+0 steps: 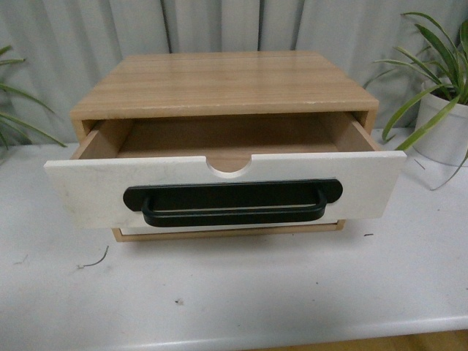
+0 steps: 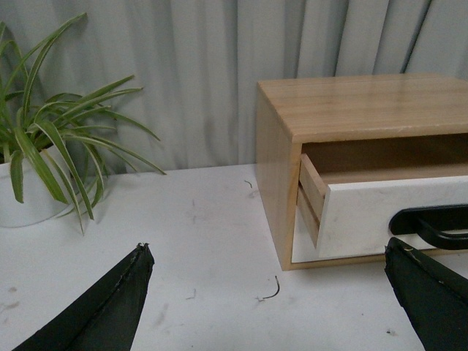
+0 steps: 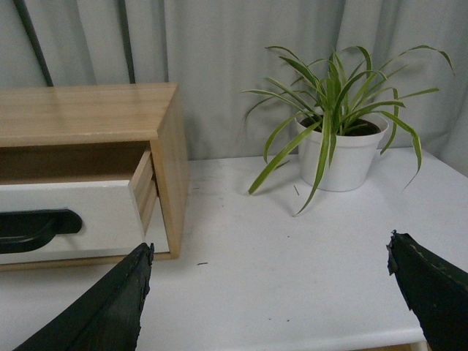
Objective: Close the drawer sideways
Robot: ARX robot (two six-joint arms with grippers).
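The drawer (image 1: 88, 186) has a wide white front, a long black bar handle (image 1: 232, 203), a semicircular top notch and light wood sides. It stands pulled out of a light wood cabinet (image 1: 219, 82) on the white table. It shows in the left wrist view (image 2: 373, 216) and the right wrist view (image 3: 80, 219). Neither arm shows in the front view. My left gripper (image 2: 269, 252) is open and empty, low over the table left of the cabinet. My right gripper (image 3: 269, 252) is open and empty, to the cabinet's right.
A potted plant in a white pot (image 1: 444, 128) stands right of the cabinet, also in the right wrist view (image 3: 342, 157). Another plant (image 2: 33, 183) stands to the left. A grey curtain hangs behind. The table's front edge (image 1: 307, 333) is near.
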